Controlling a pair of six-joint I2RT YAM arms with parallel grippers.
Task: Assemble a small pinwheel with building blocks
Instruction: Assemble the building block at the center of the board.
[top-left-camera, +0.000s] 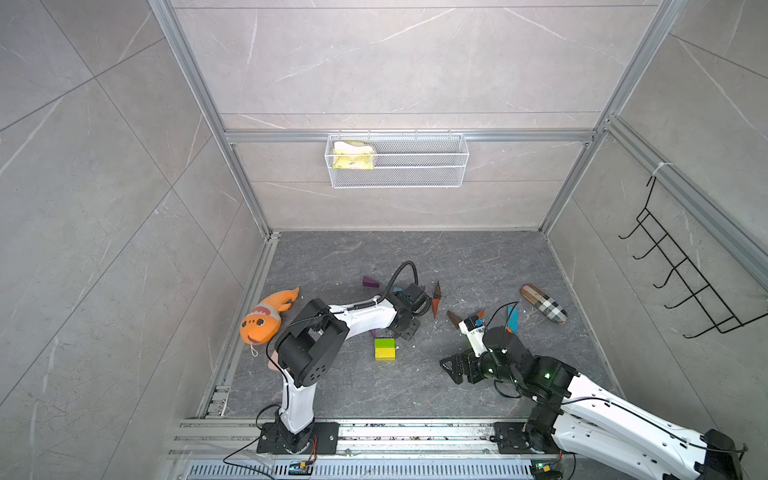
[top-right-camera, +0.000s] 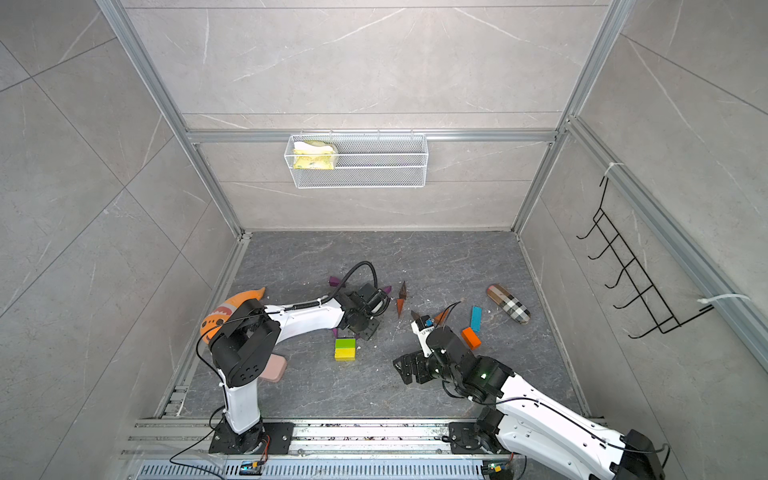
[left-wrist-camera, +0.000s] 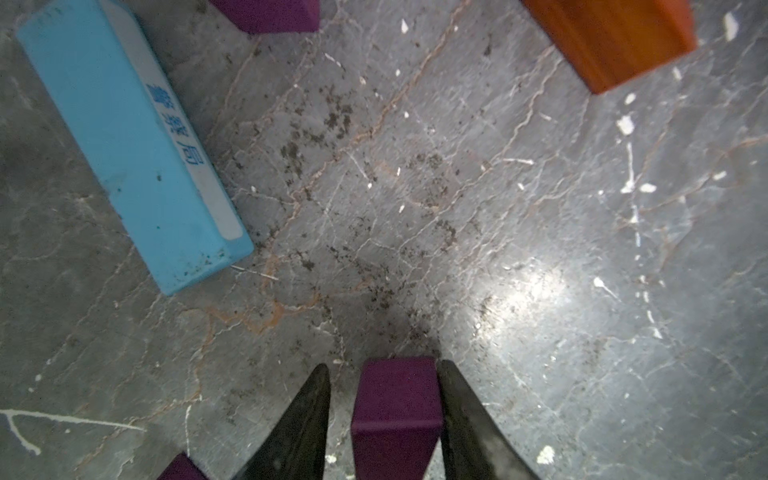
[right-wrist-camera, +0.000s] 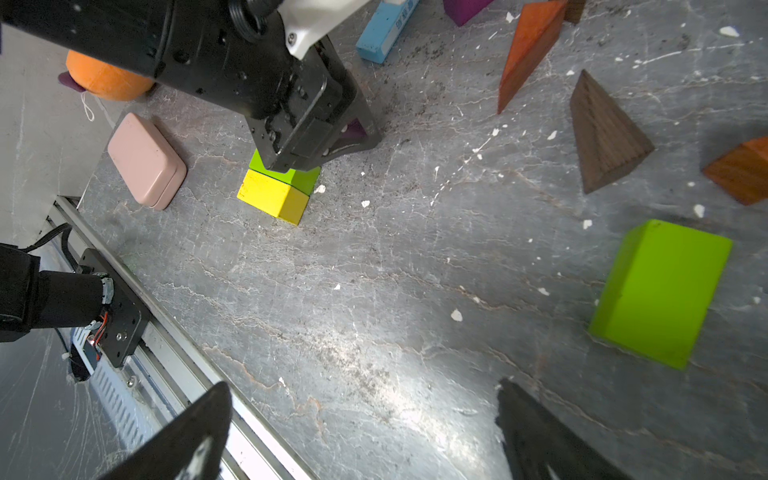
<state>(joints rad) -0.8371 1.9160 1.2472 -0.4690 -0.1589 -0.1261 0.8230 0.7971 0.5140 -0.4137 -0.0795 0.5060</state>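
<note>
Purple wedge (left-wrist-camera: 395, 411), low in the frame, sits loose between half-open left fingers (left-wrist-camera: 299, 428), probably set down as a blade; right fingers (right-wrist-camera: 540, 436) wide apart, empty.

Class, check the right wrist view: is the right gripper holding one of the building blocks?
No; the right gripper stands wide open over bare floor, and the large green brick lies clear of its fingers.

brown wedge (right-wrist-camera: 604, 137): grained wood, matt | purple wedge (left-wrist-camera: 395, 411): smooth paint | tabletop (right-wrist-camera: 374, 291): glossy veined stone
</note>
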